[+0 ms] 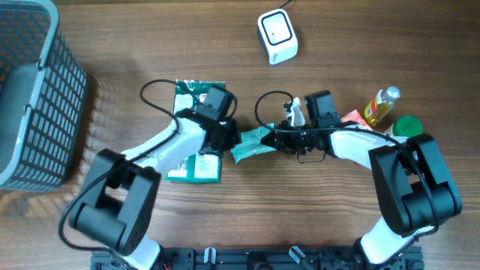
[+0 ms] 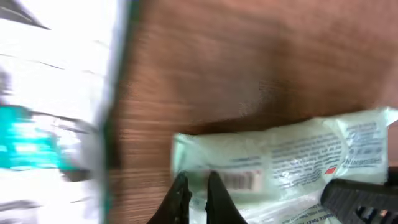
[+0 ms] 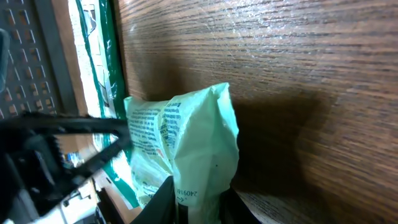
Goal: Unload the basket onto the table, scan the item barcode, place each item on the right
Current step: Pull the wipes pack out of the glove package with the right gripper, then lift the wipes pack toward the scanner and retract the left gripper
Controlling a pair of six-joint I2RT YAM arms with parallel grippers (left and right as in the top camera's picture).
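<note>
Packet (image 1: 251, 142), pale green, sits just above the tabletop (image 1: 337, 217) at mid-scene, stretched between the two arms. The left gripper (image 1: 234, 139) is pinched closed on its left end. The right gripper (image 1: 279, 141) has its fingers narrow and pressed against both sides of the right end.

A grey mesh basket (image 1: 45, 112) stands at the far left, only partly in frame. A green and white box (image 1: 196, 166) lies flat under the left arm.

Only the overhead view shows the white scanner (image 1: 277, 35) at the far edge, well apart from the packet. It also shows a yellow bottle (image 1: 381, 106) and a round green object (image 1: 409, 125) beside the right arm.

The left wrist view alone shows the barcode (image 2: 239, 180), on a white patch of the packet (image 2: 280, 158) just beside the left gripper (image 2: 198, 193). Blocks of fine print and a red mark follow, too blurred to read.

From the right wrist, the packet (image 3: 186, 143) stands on end in the right gripper (image 3: 196, 202). It carries lines of small dark text and a printed number starting 2409 near the fingers.
</note>
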